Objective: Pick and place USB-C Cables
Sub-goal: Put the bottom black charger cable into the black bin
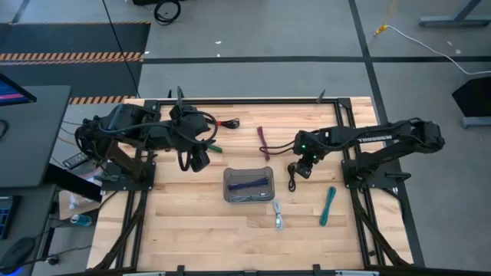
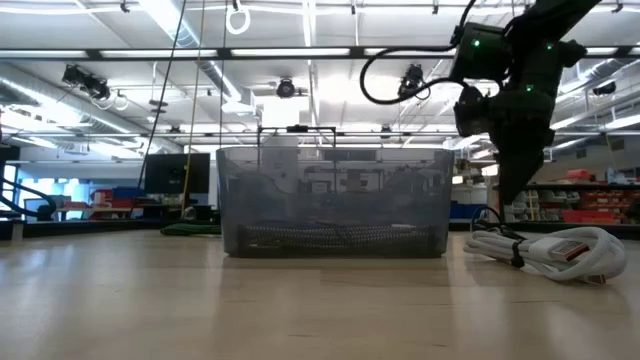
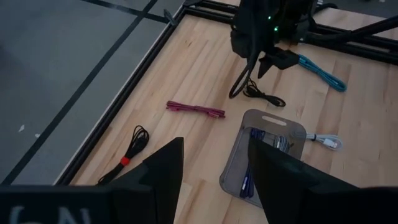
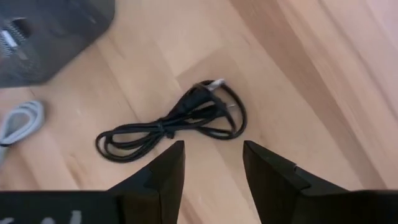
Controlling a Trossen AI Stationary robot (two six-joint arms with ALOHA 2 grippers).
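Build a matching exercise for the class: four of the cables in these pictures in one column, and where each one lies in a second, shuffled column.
Column 1:
1. purple cable
2. black cable
3. teal cable
4. maroon cable

Column 2:
A. on the wood just below the open right gripper
B. inside the grey tray
C. on the wood at the far side of the table, beyond the tray
D. on the wood near the right arm's base, right of the white cable

Pairs: 1-B, 2-A, 3-D, 4-C
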